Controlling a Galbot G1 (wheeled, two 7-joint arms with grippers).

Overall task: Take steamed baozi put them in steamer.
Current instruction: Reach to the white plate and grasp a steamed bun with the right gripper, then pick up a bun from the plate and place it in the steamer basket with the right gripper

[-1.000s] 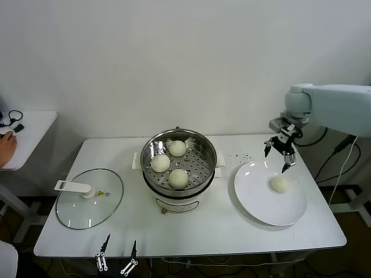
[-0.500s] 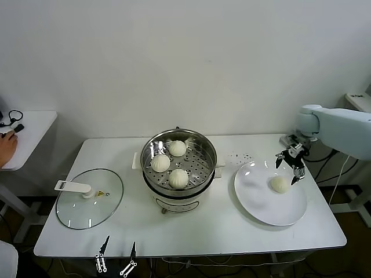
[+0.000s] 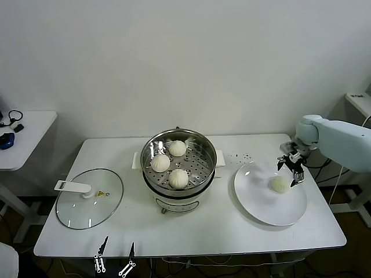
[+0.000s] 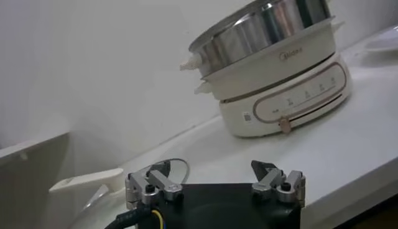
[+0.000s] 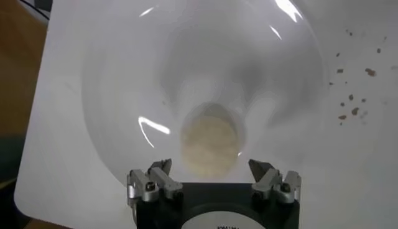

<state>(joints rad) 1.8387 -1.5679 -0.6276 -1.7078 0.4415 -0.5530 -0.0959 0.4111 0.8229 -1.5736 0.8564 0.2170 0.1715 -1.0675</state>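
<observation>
Waiting at the near edge of the table (image 3: 191,231), the left gripper (image 3: 116,255) sits parked below the glass lid (image 3: 90,198), its fingers spread apart and holding nothing; it plays no part in this step. Further in, toward the right side, the white plate (image 3: 261,208) carries the last steamed baozi (image 3: 280,184), and the right gripper (image 3: 291,171) hangs right over it, jaws wide apart and pointing down, with nothing between them yet. In the right wrist view the bun (image 5: 210,145) lies centred in the gap between the fingertips, so the step in hand looks like the reach for the fourth bun, with the grasp not yet made. The next move probably calls for a straight drop until the fingers straddle the soft dough, then a gentle squeeze. The plate reaches close to the table's right edge, so room on that side is tight, while the stretch of table between plate and cooker is bare. Beyond, at the middle, the steamer (image 3: 200,142) holds three buns (image 3: 170,162) at its back, left and near parts, leaving open perforated floor on the right side for the carry to end.
</observation>
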